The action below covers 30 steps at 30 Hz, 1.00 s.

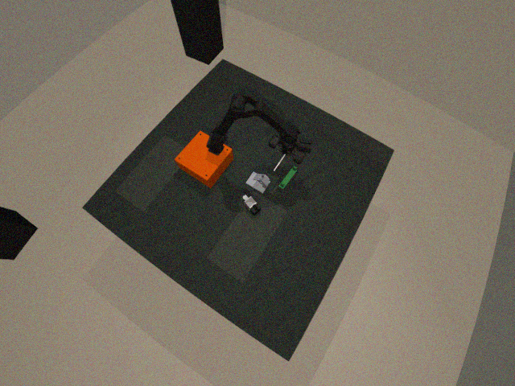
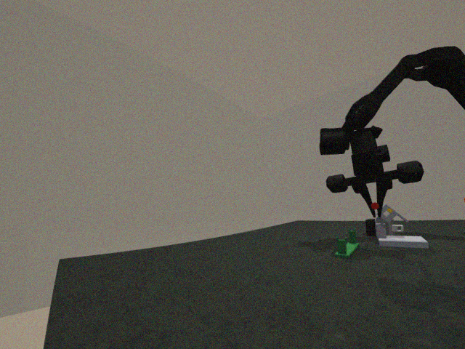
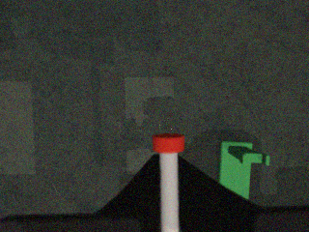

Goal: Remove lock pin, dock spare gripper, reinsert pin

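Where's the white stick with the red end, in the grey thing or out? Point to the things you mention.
Out: the pincer (image 1: 286,153) (image 2: 376,217) (image 3: 164,160) grips the white pin (image 1: 279,162) (image 3: 169,193), and from above it lies beside the grey mount (image 1: 258,182) (image 2: 403,242).

green two-post bracket (image 1: 286,178) (image 2: 349,249) (image 3: 235,176) on the counter (image 1: 265,307) (image 2: 225,293) at two o'clock from above, black blocks (image 1: 202,34) (image 1: 14,236) at eleven and nine

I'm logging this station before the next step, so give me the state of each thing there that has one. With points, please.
Hand (image 1: 285,152) (image 2: 377,217) (image 3: 164,160): shut on the lock pin.
Lock pin (image 1: 278,162) (image 3: 169,190): gripped, clear of the mount.
Mount (image 1: 253,182) (image 2: 403,242): pin out, spare gripper not docked.
Spare gripper (image 1: 250,202): lying beside the mount.
Green holder (image 1: 287,178) (image 2: 349,249) (image 3: 235,176): holding no pin.
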### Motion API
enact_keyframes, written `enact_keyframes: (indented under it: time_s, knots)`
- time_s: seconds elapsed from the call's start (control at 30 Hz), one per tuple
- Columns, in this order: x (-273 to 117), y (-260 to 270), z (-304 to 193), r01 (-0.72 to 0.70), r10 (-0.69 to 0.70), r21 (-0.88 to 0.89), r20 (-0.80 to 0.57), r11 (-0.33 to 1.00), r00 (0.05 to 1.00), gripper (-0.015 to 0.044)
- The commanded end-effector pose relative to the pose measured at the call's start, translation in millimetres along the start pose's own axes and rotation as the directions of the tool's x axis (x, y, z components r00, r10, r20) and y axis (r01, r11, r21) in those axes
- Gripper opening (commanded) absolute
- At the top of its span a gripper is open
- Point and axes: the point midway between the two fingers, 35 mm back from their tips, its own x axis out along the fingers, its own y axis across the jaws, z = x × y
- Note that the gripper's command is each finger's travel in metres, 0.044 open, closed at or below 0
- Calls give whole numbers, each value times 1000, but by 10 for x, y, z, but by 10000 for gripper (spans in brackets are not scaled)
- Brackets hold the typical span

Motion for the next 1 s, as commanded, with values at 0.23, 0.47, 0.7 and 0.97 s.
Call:
enact_keyframes:
  time_s: [0.23, 0.47, 0.7, 0.97]
  knots:
    - [-15, -303, 130, 6, -6, 27, 0, 1000, 1000, 0]
    - [-20, -501, 215, 12, -12, 42, 1, 999, 1000, 0]
    - [-16, -687, 291, 17, -17, 56, 3, 998, 1000, 0]
    - [8, -776, 321, 20, -21, 63, 4, 998, 1000, 0]
